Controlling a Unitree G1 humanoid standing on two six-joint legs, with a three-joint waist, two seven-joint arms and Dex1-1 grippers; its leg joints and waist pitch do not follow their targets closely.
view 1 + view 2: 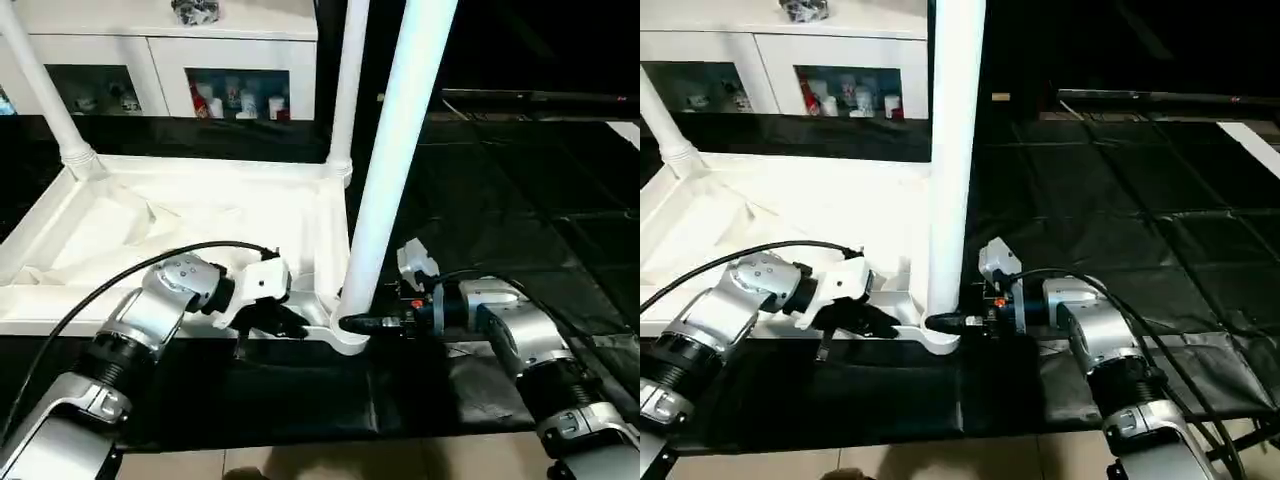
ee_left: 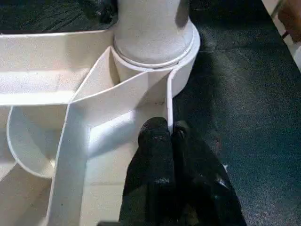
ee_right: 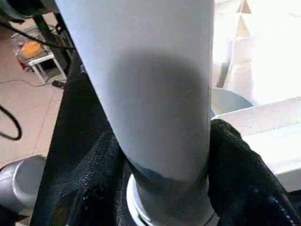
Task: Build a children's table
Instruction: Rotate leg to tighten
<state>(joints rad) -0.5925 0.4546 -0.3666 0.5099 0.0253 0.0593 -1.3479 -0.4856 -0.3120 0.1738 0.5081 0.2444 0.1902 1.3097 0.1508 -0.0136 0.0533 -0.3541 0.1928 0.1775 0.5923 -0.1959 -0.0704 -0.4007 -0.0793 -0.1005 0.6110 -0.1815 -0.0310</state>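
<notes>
Tabletop (image 1: 180, 225) rim is pinched by the clenched left tool (image 2: 168, 134); right tool (image 3: 164, 188) grasps the leg (image 1: 395, 150) base.

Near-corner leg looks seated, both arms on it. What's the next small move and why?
Probably twist the near leg home with the right gripper: its fingers flank the leg's base where it stands in the corner socket of the upturned table top. The left gripper is shut on the top's rim wall beside that socket, bracing it. Whether the leg is fully seated I can't tell.
</notes>
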